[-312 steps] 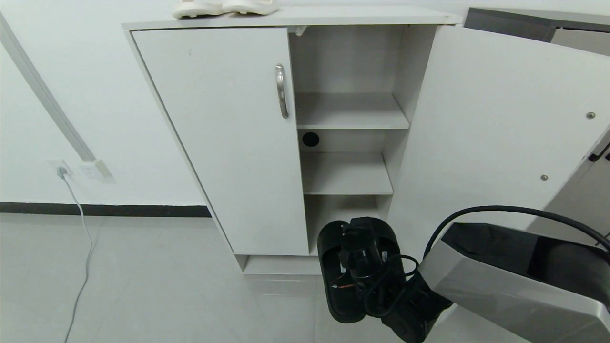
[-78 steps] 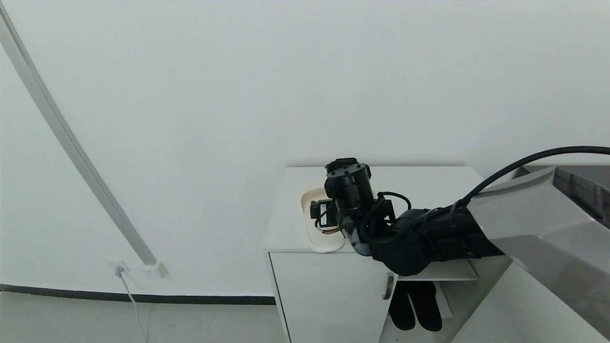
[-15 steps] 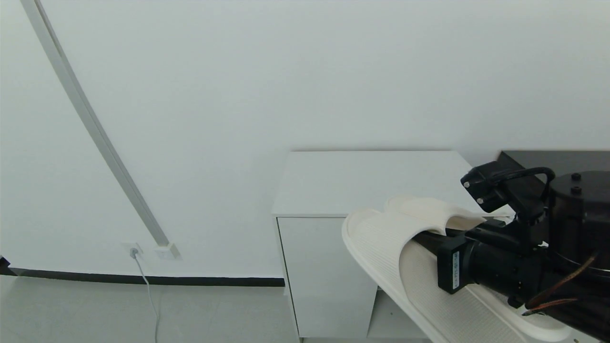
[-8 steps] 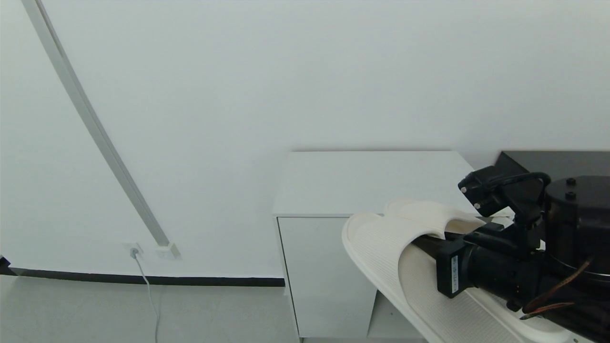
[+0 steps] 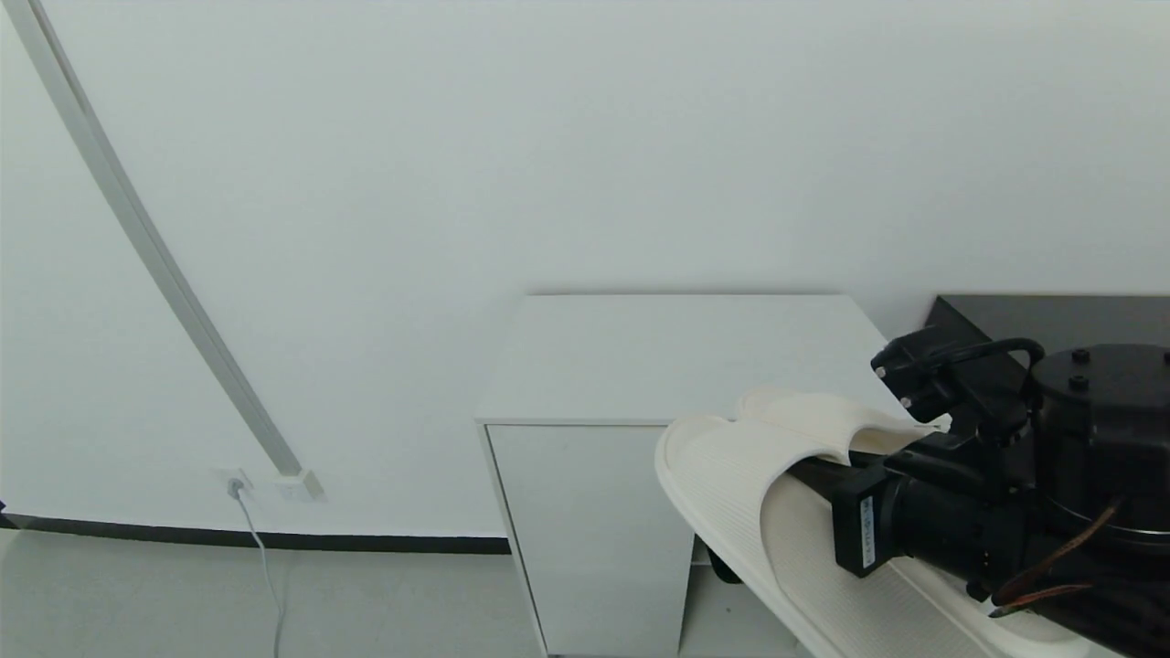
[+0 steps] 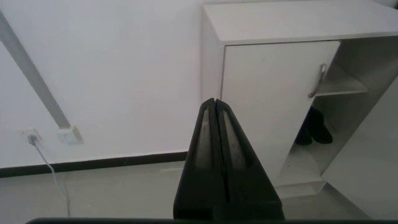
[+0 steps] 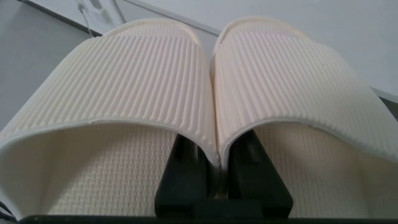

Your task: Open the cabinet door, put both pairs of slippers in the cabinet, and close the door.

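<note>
My right gripper [image 7: 216, 165] is shut on a pair of cream slippers [image 7: 205, 81], pinching the two inner strap edges together. In the head view the cream slippers [image 5: 731, 475] hang in the air in front of the white cabinet [image 5: 676, 356], at about the height of its top. In the left wrist view the cabinet's left door [image 6: 267, 106] is shut and its right side stands open. A pair of black slippers [image 6: 314, 127] lies on a lower shelf inside. My left gripper [image 6: 216, 109] is shut on nothing, away from the cabinet on its left-door side.
The open right door [image 6: 373, 168] swings out on the cabinet's right side. A dark piece of furniture [image 5: 1051, 315] stands right of the cabinet. A wall socket with a cable [image 5: 236, 484] and a slanted cable duct [image 5: 137, 228] are on the wall to the left.
The head camera has shifted, so the cabinet now sits further left in the picture. My right gripper keeps its hold on the cream slippers and has risen.
</note>
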Controlling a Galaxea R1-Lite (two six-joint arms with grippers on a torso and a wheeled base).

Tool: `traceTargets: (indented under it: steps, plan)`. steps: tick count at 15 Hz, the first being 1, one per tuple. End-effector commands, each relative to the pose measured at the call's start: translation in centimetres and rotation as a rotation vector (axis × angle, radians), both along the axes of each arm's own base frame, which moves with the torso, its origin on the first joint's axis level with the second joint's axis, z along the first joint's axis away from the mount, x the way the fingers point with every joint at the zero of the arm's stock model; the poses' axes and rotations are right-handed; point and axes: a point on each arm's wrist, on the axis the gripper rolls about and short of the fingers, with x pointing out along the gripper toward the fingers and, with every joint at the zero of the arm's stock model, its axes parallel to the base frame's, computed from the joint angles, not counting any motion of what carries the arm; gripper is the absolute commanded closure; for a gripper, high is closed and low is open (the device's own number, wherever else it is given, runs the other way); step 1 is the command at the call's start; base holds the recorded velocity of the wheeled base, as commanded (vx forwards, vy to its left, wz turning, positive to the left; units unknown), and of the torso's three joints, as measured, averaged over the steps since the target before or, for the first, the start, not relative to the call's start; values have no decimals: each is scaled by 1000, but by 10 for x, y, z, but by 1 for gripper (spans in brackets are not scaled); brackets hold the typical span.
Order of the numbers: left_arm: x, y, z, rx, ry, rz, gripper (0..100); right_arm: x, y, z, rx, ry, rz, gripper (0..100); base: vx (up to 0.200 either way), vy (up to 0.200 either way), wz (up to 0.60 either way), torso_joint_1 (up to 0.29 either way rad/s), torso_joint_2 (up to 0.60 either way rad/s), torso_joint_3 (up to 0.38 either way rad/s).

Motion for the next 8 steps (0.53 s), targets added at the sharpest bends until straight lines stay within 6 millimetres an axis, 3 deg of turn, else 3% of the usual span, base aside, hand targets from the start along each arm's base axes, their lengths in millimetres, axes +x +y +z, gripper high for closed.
traceTargets:
  steps: [1, 8]
  plan:
    - [0, 0, 0, 0, 2, 0, 100, 1, 1, -1, -4, 3, -1, 100, 0, -200, 0, -7, 7, -2]
    - [0, 0, 0, -2, 2, 0, 100, 0, 0, -2, -3, 4, 3, 100, 0, -200, 0, 1, 2, 1]
